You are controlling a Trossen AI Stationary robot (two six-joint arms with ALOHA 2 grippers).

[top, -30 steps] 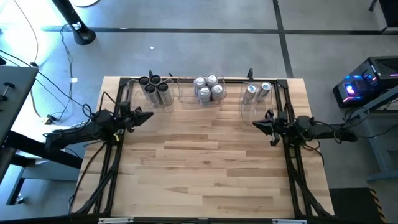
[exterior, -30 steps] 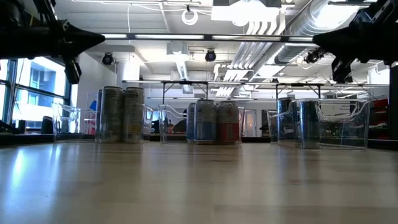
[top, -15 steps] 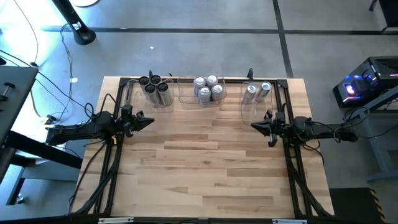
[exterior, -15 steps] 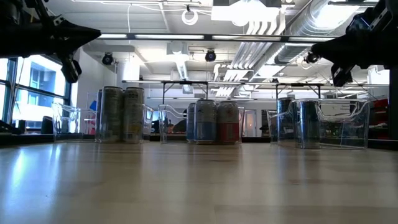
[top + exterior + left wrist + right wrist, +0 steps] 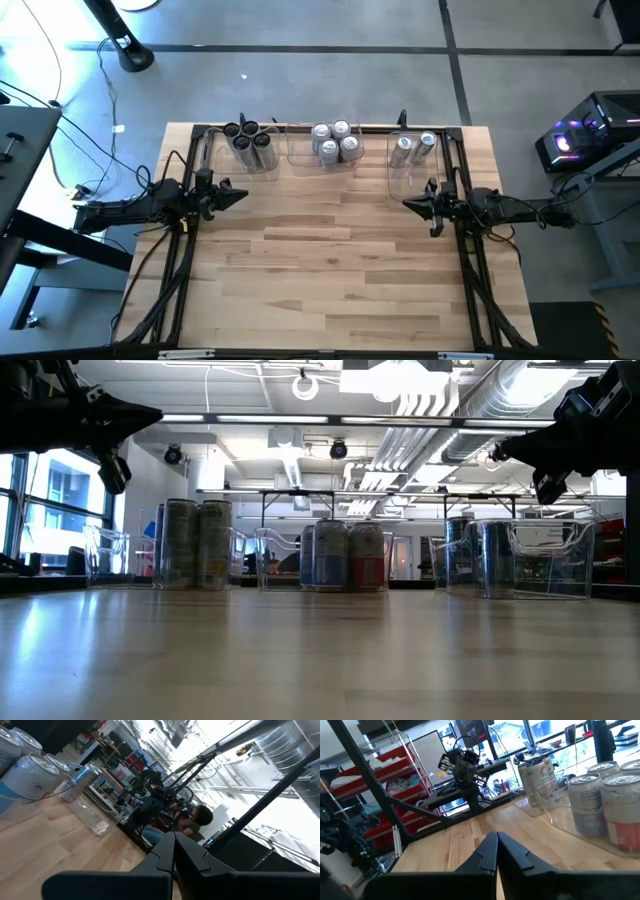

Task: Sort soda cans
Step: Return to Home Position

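Note:
The soda cans stand upright on their bases in three clear bins along the table's far edge: dark black-topped cans [image 5: 250,142] at the left, silver and red cans [image 5: 335,142] in the middle, silver cans [image 5: 413,146] at the right. My left gripper [image 5: 243,194] hovers shut at the table's left side, pointing toward the middle. It also shows in the low view [image 5: 160,415] and its wrist view [image 5: 174,836]. My right gripper [image 5: 406,203] hovers shut at the right side, facing it, and shows likewise [image 5: 497,453] [image 5: 497,836]. Neither holds anything.
The clear bins [image 5: 300,155] line the far edge; the right one [image 5: 398,180] reaches toward my right gripper. Black frame rails [image 5: 180,260] run along both table sides. The wooden tabletop [image 5: 330,260] lies bare between the arms. A person [image 5: 192,820] sits beyond the table.
My left gripper has swung a little toward the table's near edge, staying shut. My right gripper has tipped its fingertips downward to about level, staying shut. The cans have not moved.

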